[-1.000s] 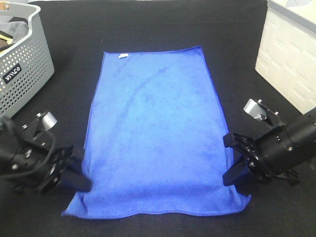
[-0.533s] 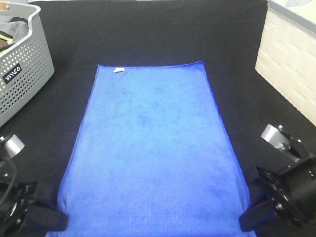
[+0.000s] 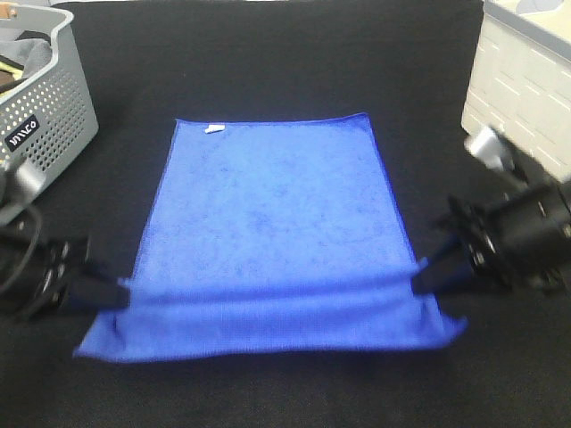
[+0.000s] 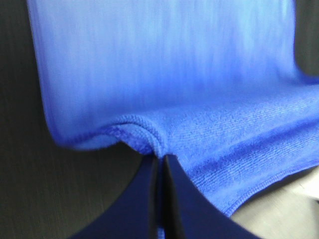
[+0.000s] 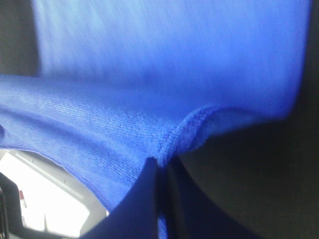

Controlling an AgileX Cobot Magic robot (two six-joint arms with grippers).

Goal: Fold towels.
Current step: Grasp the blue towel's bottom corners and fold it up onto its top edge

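Towel (image 3: 277,214) (blue): left claw (image 3: 119,293), right claw (image 3: 420,280)

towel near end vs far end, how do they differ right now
The towel's near end is raised and creased across, pinched at its sides by the left gripper and right gripper; the far end lies flat on the black table, untouched. The far end carries a small white tag; the near end shows none. Both are the same bright blue.
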